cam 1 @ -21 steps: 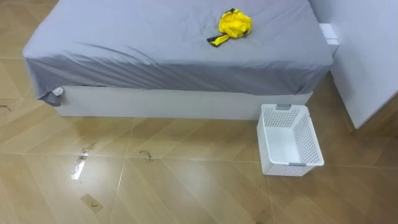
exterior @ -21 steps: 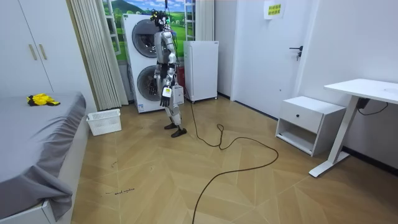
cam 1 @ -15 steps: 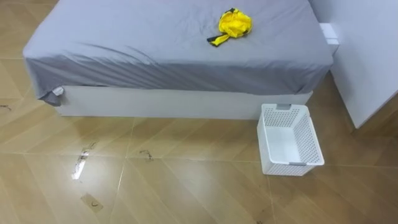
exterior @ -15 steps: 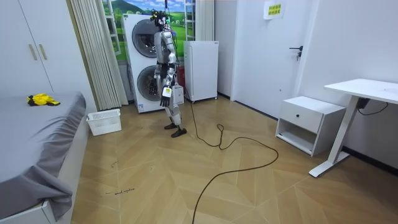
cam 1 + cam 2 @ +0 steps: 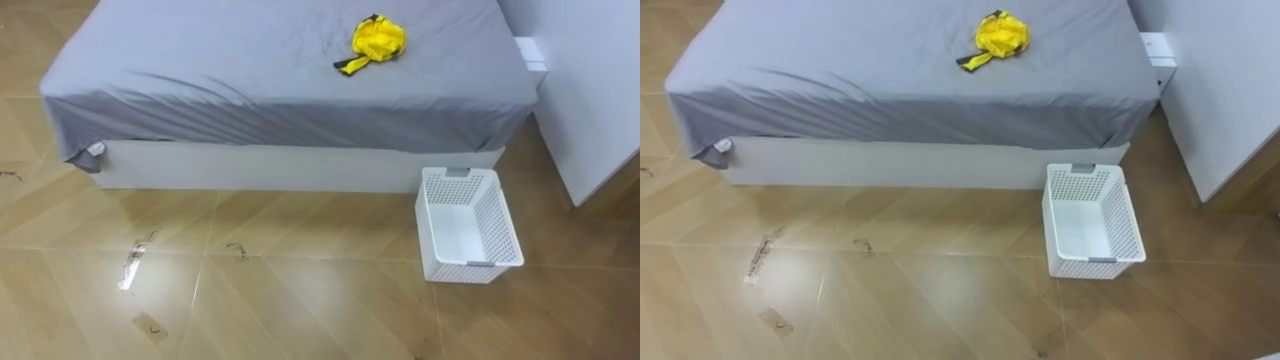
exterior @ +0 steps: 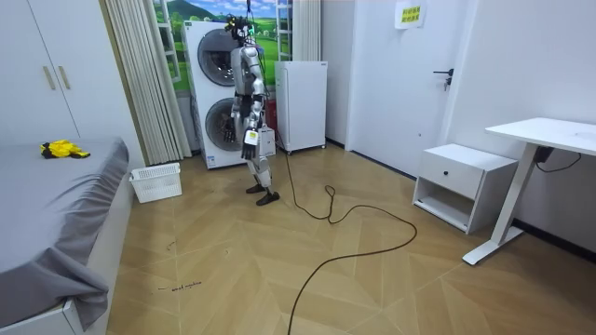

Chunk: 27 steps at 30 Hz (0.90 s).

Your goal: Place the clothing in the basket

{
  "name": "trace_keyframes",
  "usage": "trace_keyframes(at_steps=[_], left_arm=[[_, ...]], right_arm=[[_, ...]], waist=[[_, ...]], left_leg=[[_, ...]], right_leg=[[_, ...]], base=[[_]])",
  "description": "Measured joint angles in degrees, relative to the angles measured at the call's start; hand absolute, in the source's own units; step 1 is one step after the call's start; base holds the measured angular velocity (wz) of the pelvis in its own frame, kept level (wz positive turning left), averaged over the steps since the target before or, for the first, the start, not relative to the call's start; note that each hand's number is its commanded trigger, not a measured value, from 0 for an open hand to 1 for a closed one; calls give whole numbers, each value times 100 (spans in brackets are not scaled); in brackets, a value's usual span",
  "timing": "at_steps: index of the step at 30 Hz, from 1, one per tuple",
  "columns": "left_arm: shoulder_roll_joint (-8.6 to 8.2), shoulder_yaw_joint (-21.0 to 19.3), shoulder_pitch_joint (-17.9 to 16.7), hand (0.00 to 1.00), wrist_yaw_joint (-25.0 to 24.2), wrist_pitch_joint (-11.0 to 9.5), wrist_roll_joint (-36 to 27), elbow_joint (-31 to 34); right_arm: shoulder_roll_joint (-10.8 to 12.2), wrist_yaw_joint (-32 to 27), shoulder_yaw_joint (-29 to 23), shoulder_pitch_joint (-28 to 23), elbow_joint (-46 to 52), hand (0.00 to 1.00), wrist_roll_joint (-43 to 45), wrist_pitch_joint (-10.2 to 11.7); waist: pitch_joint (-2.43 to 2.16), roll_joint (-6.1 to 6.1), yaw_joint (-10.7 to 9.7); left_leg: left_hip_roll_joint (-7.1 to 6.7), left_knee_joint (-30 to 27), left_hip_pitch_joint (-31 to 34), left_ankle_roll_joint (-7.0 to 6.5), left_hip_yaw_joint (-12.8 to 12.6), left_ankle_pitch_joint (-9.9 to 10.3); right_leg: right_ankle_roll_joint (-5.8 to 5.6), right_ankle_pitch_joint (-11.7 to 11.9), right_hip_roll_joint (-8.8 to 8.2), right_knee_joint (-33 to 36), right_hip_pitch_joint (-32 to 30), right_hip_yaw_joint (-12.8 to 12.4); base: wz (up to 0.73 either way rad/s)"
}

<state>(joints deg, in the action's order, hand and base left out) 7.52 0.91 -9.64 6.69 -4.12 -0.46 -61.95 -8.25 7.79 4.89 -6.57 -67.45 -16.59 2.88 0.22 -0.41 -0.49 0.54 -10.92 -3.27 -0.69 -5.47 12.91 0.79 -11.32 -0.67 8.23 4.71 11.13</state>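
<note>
The yellow garment point(image 5: 377, 41) lies bunched on the grey bed point(image 5: 250, 80), with the white basket point(image 5: 468, 225) empty on the floor just beside the bed. The robot stands by the stacked washing machines point(image 6: 212, 93), well apart. Its left hand point(image 6: 249, 140) hangs at its side, open and empty.

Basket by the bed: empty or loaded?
Empty. The basket's bare white bottom shows; the yellow garment lies bunched on the bed.

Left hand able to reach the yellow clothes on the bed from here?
Probably not. The left hand hangs at the robot's side by the washing machines; the yellow clothes lie on the bed across a stretch of open floor. Nothing blocks the way, but it would need to walk closer.
</note>
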Motion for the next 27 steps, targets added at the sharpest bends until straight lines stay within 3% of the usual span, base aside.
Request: trace_keyframes(at_steps=[3, 6, 7, 8, 9, 10, 12, 13, 14, 15, 16, 17, 18, 19, 20, 21, 23, 24, 25, 27], left_arm=[[-28, -291, -22, 0, -125, 4, -27, 0], [-29, -492, -25, 0, -210, 9, -313, 7], [-19, -553, -32, 0, -228, 8, -420, 25], [-16, -581, -59, 0, -224, -4, -566, 80], [-24, -587, -86, 0, -218, -9, -622, 114], [-27, -567, -75, 0, -202, -24, -690, 137], [-26, -518, -85, 0, -139, -44, -692, 182], [-44, -513, -142, 0, -65, -44, -689, 179], [-57, -521, -217, 0, -58, -50, -689, 177], [-57, -521, -273, 0, -57, -61, -689, 177], [-62, -521, -393, 0, -47, -91, -691, 172], [-94, -521, -463, 0, 6, -91, -691, 160], [-118, -521, -470, 0, 32, -92, -699, 158], [-144, -519, -439, 0, 42, -118, -719, 157], [-150, -522, -400, 0, 59, -159, -797, 151], [-149, -521, -372, 0, 57, -175, -820, 150], [-113, -525, -334, 0, 55, -269, -1009, 127], [-111, -526, -331, 0, 56, -296, -1064, 121], [-112, -514, -329, 0, 56, -345, -1134, 106], [-111, -513, -186, 0, 58, -355, -1117, 50]], right_arm=[[6, 118, -126, 34, 31, 0, 111, -36], [6, 170, -171, 41, -15, 0, 112, -39], [-3, 173, -169, 39, -15, 0, 112, -39], [-23, 172, -158, 43, -15, 0, 76, -38], [-36, 167, -155, 33, -16, 0, 54, -40], [-63, 148, -153, 30, -14, 0, 39, -43], [-63, 97, -153, 39, -12, 0, 35, -45], [-65, 103, -151, 36, -12, 0, 37, -53], [-68, 98, -150, 31, -12, 0, 35, -79], [-68, 98, -150, 27, -12, 0, 37, -115], [-67, 96, -150, 22, -12, 0, 36, -163], [-65, 75, -165, 21, 3, 0, 37, -176], [-63, 40, -170, 27, 16, 0, 29, -170], [-40, -25, -176, 45, 24, 0, 23, -149], [-37, -71, -177, 77, 32, 0, 24, -138], [-44, -84, -181, 110, 39, 0, 23, -110], [-27, -129, -179, 125, 87, 0, 62, 30], [-22, -136, -177, 133, 89, 0, 57, 44], [-23, -138, -170, 151, 89, 0, 48, 81], [-28, -146, -189, 64, 115, 0, 46, 115]], waist=[[6, 2, 65], [3, -7, 100], [10, -1, 112], [65, 27, 116], [41, 22, 124], [52, 46, 119], [36, 4, 147], [28, -26, 225], [38, -38, 274], [34, -48, 273], [47, -57, 269], [35, -92, 245], [18, -124, 251], [-5, -207, 248], [-4, -300, 274], [10, -288, 275], [16, -290, 281], [29, -318, 281], [34, -353, 260], [13, -343, 216]], left_leg=[[84, -498, 265, 56, 16, 148], [105, -1534, 701, 91, 1, 256], [199, -2202, 1005, 92, -29, 251], [312, -2877, 1359, 75, -56, 203], [322, -2986, 1471, 68, -57, 243], [263, -2803, 1687, 33, -55, 265], [126, -2140, 2127, 86, -50, 180], [42, -1459, 2383, 150, -29, -63], [35, -937, 2602, 149, -51, -496], [32, -695, 2669, 172, -48, -690], [21, -331, 2730, 161, -49, -1078], [-55, -303, 2781, 77, -59, -1527], [-119, -377, 2786, -45, -81, -1708], [-267, -680, 2901, -259, -188, -1693], [-355, -1095, 3036, -306, -318, -1426], [-345, -1321, 3114, -337, -370, -1256], [-335, -2107, 3147, -463, -605, -638], [-346, -2181, 3060, -495, -693, -508], [-420, -2084, 2753, -498, -752, -236], [-539, -1840, 2292, -575, -804, 12]], right_leg=[[49, -139, 7, 270, -199, -6], [114, -382, -25, 536, -264, -53], [165, -441, -28, 602, -249, -80], [222, -503, 19, 658, -163, -94], [249, -552, 23, 683, -131, -95], [267, -660, -6, 749, -106, -96], [216, -792, -80, 792, -87, -138], [196, -859, -166, 791, -40, -164], [142, -945, -225, 763, 42, -173], [112, -1002, -254, 743, 112, -190], [-7, -1116, -321, 733, 254, -248], [-126, -1256, -422, 731, 348, -318], [-184, -1314, -484, 717, 374, -322], [-312, -1405, -646, 675, 434, -322], [-395, -1409, -779, 638, 456, -333], [-472, -1358, -823, 644, 469, -334], [-572, -1216, -997, 1030, 590, -515], [-619, -1185, -1063, 1322, 549, -570], [-631, -1003, -1161, 2073, 372, -585], [-588, -239, -1285, 3259, 44, -614]], base=[[-1], [2], [0], [0], [5], [0], [-13], [-35], [-35], [-27], [-19], [-15], [-4], [-3], [-5], [-14], [-20], [-21], [9], [23]])
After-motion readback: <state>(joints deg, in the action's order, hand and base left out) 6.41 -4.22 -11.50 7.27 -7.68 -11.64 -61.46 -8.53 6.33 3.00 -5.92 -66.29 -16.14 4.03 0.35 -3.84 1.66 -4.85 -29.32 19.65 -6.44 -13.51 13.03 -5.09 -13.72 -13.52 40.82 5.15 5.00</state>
